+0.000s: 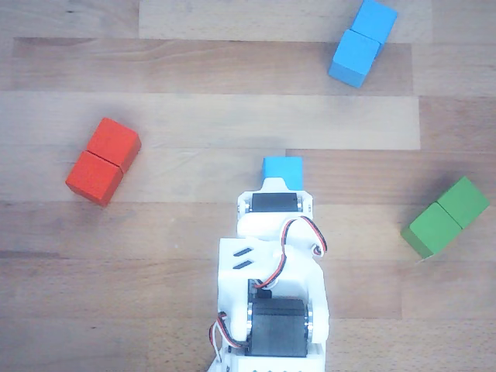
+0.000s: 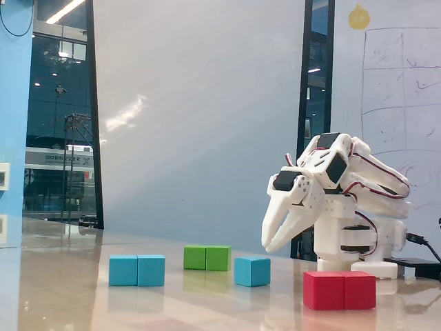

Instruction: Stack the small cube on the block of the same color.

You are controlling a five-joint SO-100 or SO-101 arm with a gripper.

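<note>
The small cube [image 1: 282,170] [image 2: 251,271] is light blue and rests on the wooden table, just beyond the front of my arm in the other view. The block of the same color [image 1: 362,43] [image 2: 137,269] is oblong and lies apart from it, at the upper right in the other view and left of the cube in the fixed view. My gripper [image 2: 269,246] hangs a little above the table, just up and right of the cube in the fixed view. Its fingertips meet and hold nothing. In the other view the fingers are hidden under the white wrist.
A red oblong block [image 1: 102,160] [image 2: 340,289] lies left of the arm in the other view. A green oblong block [image 1: 446,217] [image 2: 207,257] lies to the right there. The arm's base [image 2: 351,241] stands at the right in the fixed view.
</note>
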